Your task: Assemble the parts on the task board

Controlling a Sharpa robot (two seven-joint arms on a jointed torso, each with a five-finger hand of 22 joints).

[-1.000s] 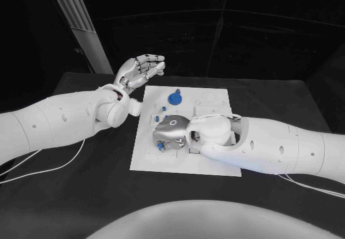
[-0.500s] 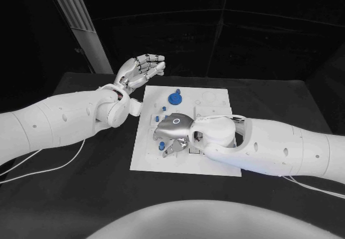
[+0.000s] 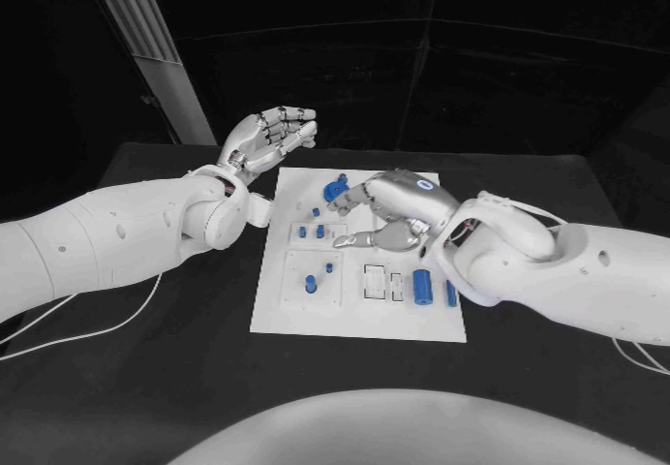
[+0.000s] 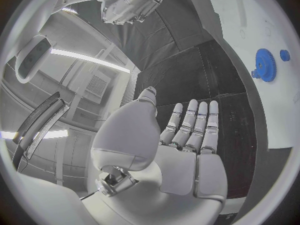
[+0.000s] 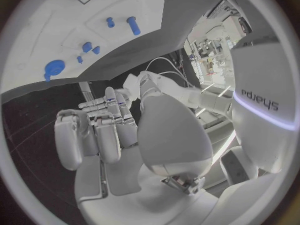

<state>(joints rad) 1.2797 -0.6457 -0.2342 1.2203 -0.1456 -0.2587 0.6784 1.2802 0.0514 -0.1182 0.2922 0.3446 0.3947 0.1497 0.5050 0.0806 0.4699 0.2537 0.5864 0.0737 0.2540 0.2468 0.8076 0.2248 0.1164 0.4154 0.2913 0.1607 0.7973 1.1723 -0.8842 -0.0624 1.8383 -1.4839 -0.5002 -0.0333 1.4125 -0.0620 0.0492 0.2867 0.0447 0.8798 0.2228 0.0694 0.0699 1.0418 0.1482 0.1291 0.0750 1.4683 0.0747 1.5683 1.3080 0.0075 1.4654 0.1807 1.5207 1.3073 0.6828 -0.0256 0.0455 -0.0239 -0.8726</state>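
Task board (image 3: pixel 356 315) lies flat mid-table, white, its near and left margins bare. Right hand (image 3: pixel 395 205) hovers over the board's far half, fingers apart, nothing held. Blue gear (image 3: pixel 337 187) stands just beside that hand's fingertips, toward the left arm. Two short blue pegs (image 3: pixel 310 232) sit below the gear on the near side of the hand. Two blue pegs (image 3: pixel 310 283), one larger and one small, stand in the board's near-left block. Two blue cylinders (image 3: pixel 422 285) lie side by side close under the right forearm. Smaller blue bits near the gear are too small to count surely. Left hand (image 3: pixel 268 136) is raised off the board's far-left corner over the black table (image 3: pixel 167 378), fingers loosely curled, empty. "Sharpa" (image 5: pixel 258 98) is printed on the right wrist housing.
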